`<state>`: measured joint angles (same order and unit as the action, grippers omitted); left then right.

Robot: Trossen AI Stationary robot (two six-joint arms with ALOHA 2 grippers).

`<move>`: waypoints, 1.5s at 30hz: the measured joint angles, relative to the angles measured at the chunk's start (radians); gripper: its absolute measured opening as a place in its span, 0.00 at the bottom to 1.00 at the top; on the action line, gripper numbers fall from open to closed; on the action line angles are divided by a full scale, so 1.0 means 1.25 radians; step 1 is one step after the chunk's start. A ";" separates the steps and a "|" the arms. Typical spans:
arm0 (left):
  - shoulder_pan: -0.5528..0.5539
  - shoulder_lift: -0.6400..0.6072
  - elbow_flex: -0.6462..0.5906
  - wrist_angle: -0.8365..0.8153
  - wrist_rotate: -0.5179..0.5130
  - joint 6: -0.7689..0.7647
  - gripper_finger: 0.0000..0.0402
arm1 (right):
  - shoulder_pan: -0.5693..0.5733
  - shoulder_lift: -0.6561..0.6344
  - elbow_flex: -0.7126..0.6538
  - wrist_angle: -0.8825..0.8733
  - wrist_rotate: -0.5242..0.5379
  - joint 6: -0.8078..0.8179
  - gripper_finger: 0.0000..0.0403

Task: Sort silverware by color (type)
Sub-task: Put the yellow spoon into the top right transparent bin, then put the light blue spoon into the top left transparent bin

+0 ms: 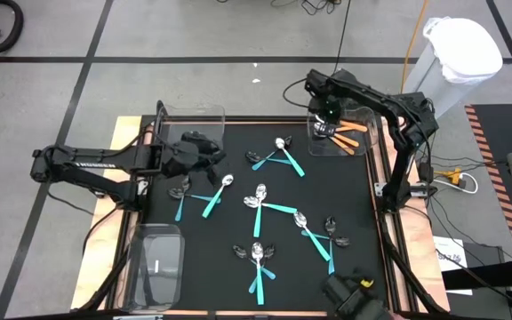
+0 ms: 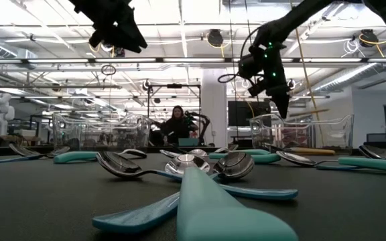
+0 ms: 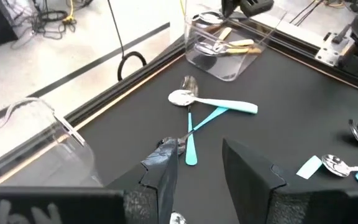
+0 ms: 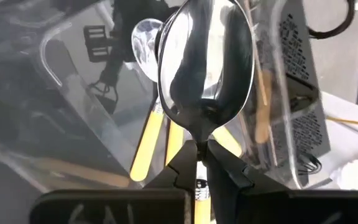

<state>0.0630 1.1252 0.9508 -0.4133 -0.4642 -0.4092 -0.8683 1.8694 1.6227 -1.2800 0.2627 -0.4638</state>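
A spoon (image 4: 205, 68) is gripped by the right gripper (image 4: 201, 163) over the bin (image 1: 369, 142). Left gripper (image 3: 213, 163) is held released. No writing readable.

Held spoon (image 4: 205, 68) handle hidden behind right claw (image 4: 202, 163)

Overhead, table-level and two wrist views
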 joint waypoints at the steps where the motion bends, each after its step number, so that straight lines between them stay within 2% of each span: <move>1: 0.012 0.000 0.000 0.000 0.013 0.000 0.32 | -0.007 0.000 -0.010 0.012 -0.002 -0.005 0.04; 9: 0.090 0.000 0.000 0.000 0.056 -0.004 0.32 | -0.022 0.000 -0.105 0.125 -0.010 -0.021 0.06; 12: 0.097 0.000 0.000 0.000 0.056 -0.004 0.32 | -0.025 0.001 -0.132 0.159 -0.047 -0.007 0.13; 15: 0.097 0.000 0.000 -0.003 0.056 -0.014 0.32 | -0.025 0.001 -0.135 0.173 -0.043 0.025 0.22; 19: 0.100 0.000 -0.002 -0.077 0.057 -0.083 0.32 | -0.025 -0.011 -0.127 0.173 -0.020 0.136 0.33; 22: 0.100 0.000 -0.019 -0.130 0.066 -0.088 0.32 | -0.025 -0.051 -0.127 0.173 -0.024 0.217 0.37; 25: 0.100 0.001 -0.033 -0.161 0.104 -0.126 0.32 | -0.013 -0.111 -0.127 0.179 -0.047 0.277 0.38; 30: 0.100 0.001 -0.070 -0.154 0.137 -0.261 0.32 | 0.014 -0.237 -0.126 0.219 -0.183 0.402 0.36; 36: 0.100 0.035 -0.099 -0.129 0.136 -0.269 0.32 | 0.077 -0.331 -0.125 0.269 -0.293 0.538 0.36; 40: 0.100 0.084 -0.125 -0.082 0.185 -0.255 0.32 | 0.151 -0.356 -0.125 0.287 -0.297 0.595 0.36; 45: 0.095 0.159 -0.128 -0.082 0.219 -0.255 0.32 | 0.252 -0.362 -0.125 0.324 -0.294 0.664 0.36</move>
<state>0.1818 1.3233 0.7902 -0.5163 -0.1902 -0.7285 -0.5527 1.4170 1.4662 -0.8751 -0.1050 0.3661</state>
